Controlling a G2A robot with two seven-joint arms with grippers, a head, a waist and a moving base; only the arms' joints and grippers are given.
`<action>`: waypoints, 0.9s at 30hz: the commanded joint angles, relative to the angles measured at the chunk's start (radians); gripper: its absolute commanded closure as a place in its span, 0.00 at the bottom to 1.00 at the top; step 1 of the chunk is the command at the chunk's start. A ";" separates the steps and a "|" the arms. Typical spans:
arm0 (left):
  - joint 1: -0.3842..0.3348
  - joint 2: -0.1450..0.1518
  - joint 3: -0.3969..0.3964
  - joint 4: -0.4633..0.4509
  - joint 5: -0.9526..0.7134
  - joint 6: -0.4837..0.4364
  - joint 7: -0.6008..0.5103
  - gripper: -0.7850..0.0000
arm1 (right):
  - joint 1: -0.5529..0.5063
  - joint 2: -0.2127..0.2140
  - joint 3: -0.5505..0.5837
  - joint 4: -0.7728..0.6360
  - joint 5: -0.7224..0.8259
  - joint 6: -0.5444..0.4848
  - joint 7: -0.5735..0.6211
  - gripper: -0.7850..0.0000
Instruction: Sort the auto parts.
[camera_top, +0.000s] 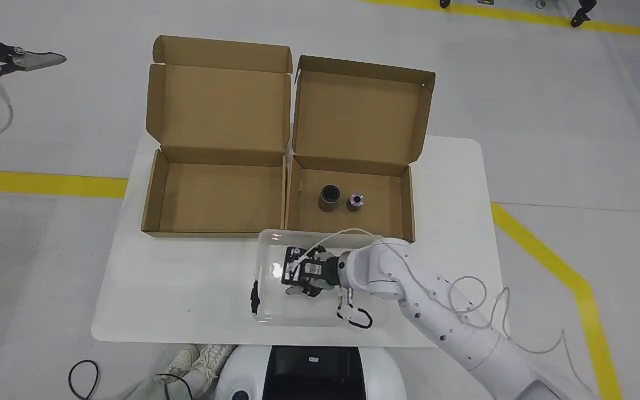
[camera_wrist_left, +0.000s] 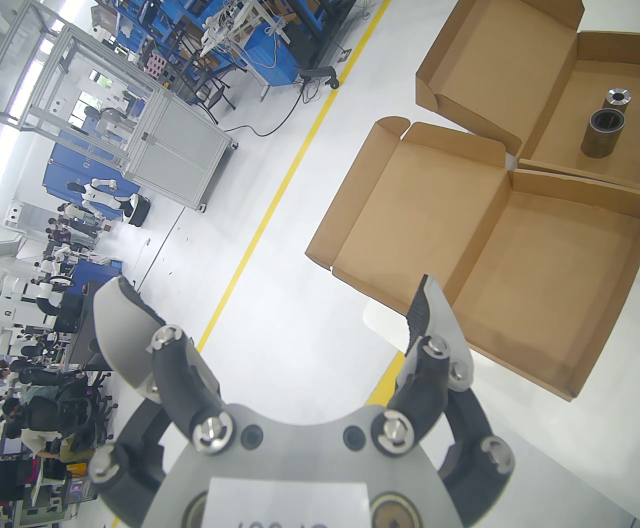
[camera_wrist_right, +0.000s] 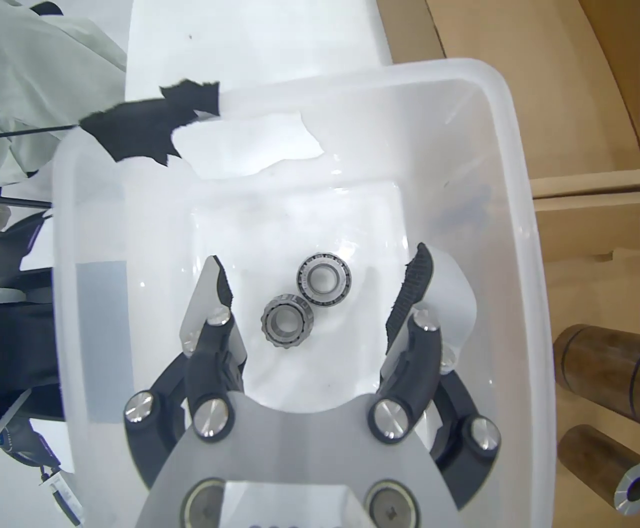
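Right gripper (camera_wrist_right: 320, 260) over two bearings (camera_wrist_right: 324, 278) in the bin (camera_wrist_right: 515, 200)
Its fingers (camera_wrist_right: 409, 287) stand wide apart, both bearings between them; best to centre on one so closing doesn't catch its neighbour. The left gripper (camera_wrist_left: 272, 285), well outside the bin, is spread and empty.

Bright, even overhead light fills every view. Glare glints off the clear bin (camera_wrist_right: 520, 200). Wrist views bow at the edges

Bearings (camera_wrist_right: 324, 278) lie in the bin (camera_top: 266, 250) before the left box (camera_top: 215, 198) and right box (camera_top: 385, 205).
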 joint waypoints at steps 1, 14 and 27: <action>0.000 0.000 0.000 0.000 0.000 0.000 0.000 0.00 | 0.005 -0.002 -0.006 0.008 -0.030 0.015 -0.008 0.31; 0.000 0.000 0.000 0.000 0.000 0.000 0.000 0.00 | 0.011 -0.024 -0.048 0.043 -0.105 0.072 -0.005 0.42; 0.000 0.000 0.000 0.000 0.000 0.000 0.000 0.00 | 0.012 -0.042 -0.072 0.053 -0.123 0.088 0.016 0.51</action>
